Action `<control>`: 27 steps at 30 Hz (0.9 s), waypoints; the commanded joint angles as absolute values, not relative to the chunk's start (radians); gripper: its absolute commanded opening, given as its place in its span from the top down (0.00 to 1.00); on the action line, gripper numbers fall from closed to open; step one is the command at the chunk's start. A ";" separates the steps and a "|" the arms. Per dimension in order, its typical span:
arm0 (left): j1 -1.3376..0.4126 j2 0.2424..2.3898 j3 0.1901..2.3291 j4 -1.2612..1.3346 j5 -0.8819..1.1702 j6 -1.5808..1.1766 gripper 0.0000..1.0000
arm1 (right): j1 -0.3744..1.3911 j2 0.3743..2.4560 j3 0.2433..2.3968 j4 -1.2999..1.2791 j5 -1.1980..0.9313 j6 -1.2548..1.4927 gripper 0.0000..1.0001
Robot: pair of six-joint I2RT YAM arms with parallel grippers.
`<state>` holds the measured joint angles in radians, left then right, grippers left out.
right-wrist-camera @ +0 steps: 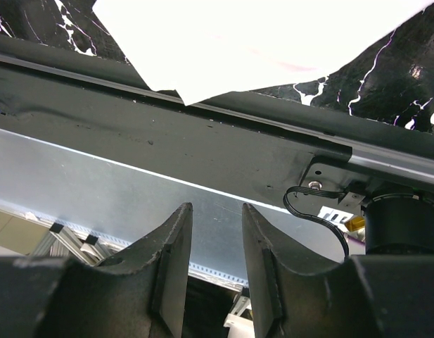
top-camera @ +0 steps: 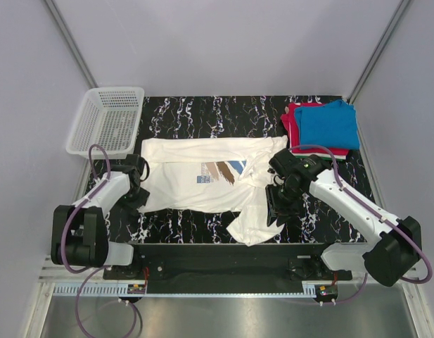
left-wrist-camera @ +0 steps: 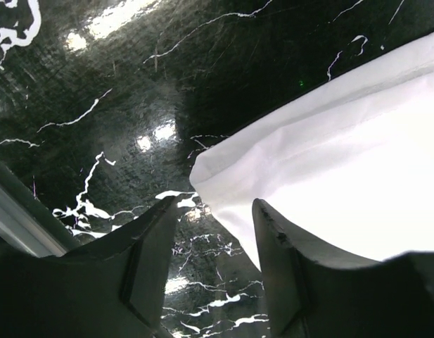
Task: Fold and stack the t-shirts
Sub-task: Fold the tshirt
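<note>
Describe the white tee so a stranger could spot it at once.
Start at the black marbled table and look at its middle. The white tee lies spread there. Unlike the folded blue tee and red tee stacked at the far right corner, it is the only white one, with a blue and brown print.

White printed t-shirt (top-camera: pixel 192 189) spread centrally; folded blue tee (top-camera: pixel 330 125) atop red tee (top-camera: pixel 292 123), far right.
</note>
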<state>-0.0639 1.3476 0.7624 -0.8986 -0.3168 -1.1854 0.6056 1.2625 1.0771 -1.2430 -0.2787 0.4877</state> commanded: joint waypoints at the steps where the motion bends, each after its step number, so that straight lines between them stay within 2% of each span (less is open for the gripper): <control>1: -0.057 1.370 0.758 -0.859 -0.344 -1.175 0.55 | 0.592 1.270 1.114 -1.241 -0.270 0.465 0.58; 17: -0.055 1.379 0.709 -0.828 -0.339 -1.172 0.52 | 0.572 1.273 1.108 -1.246 -0.273 0.448 0.58; 20: -0.055 1.384 0.704 -0.824 -0.341 -1.170 0.57 | 0.568 1.276 1.109 -1.246 -0.275 0.446 0.58; 24: -0.055 1.388 0.710 -0.816 -0.341 -1.166 0.69 | 0.566 1.279 1.112 -1.244 -0.276 0.445 0.58; 27: -0.055 1.396 0.716 -0.813 -0.339 -1.160 0.74 | 0.563 1.281 1.114 -1.246 -0.273 0.443 0.58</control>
<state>-0.0612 1.3804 0.7105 -0.8326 -0.3157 -1.1725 0.5728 1.2789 1.0771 -1.2430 -0.2787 0.4595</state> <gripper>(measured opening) 0.289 0.417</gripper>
